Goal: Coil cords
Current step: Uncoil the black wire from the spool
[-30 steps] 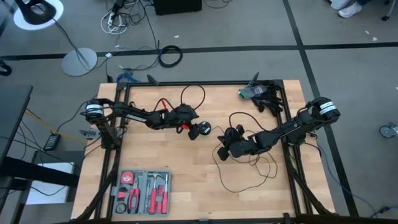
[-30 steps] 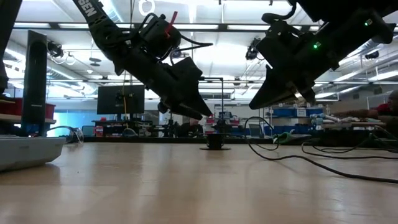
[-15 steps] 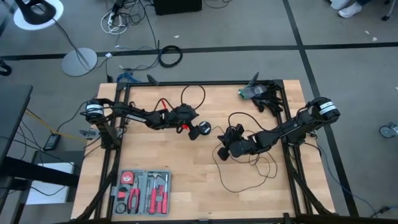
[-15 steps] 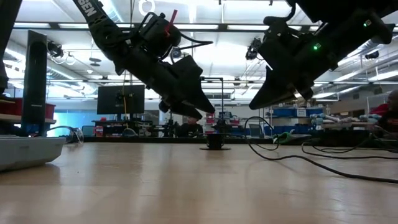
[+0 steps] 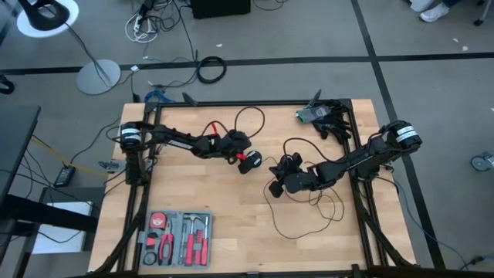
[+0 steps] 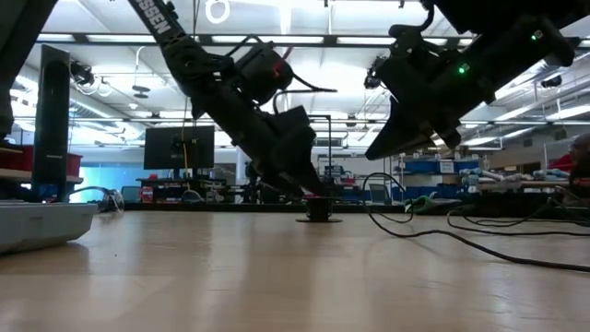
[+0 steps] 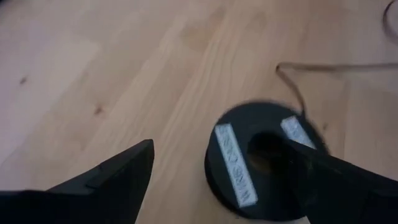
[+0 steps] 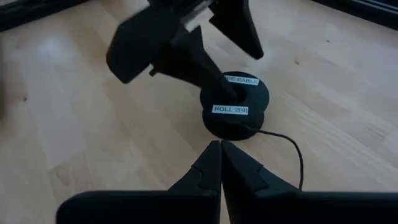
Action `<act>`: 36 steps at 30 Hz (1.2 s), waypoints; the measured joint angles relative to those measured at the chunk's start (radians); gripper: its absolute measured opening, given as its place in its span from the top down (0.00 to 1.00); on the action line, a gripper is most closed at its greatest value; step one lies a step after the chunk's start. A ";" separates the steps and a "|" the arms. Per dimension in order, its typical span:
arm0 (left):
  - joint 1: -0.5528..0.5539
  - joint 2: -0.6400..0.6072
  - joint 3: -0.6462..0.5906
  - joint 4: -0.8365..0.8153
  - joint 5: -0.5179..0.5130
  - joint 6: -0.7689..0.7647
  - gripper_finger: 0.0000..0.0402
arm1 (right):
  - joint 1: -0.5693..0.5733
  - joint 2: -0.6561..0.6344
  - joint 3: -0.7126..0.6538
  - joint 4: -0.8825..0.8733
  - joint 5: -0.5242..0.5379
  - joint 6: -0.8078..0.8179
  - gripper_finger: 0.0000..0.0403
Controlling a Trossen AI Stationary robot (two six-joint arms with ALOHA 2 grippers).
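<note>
Left gripper down at the black spool near mid-desk, jaws spread wide; one finger in the spool's centre hole, the other outside it. Spool sits flat on the wood, white labels on top. Thin black cord runs from it in loose loops across the desk's right half. Right gripper hovers beside, jaws clenched, empty.

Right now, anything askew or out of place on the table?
The long thin black cord sprawls in loose loops across the wooden table, off its small round black spool. Nothing spilled or damaged.
</note>
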 joint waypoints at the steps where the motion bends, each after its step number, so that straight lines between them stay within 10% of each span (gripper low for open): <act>1: 0.000 0.001 0.002 -0.017 0.000 0.003 0.11 | 0.000 0.000 0.000 0.004 -0.001 0.000 0.98; 10: 0.000 0.000 0.006 -0.046 0.006 0.041 0.11 | -0.015 0.000 0.000 0.055 -0.006 -0.013 0.98; 36: 0.000 -0.001 0.005 -0.047 0.007 0.048 0.11 | -0.337 0.095 0.001 0.139 -0.406 -0.702 0.66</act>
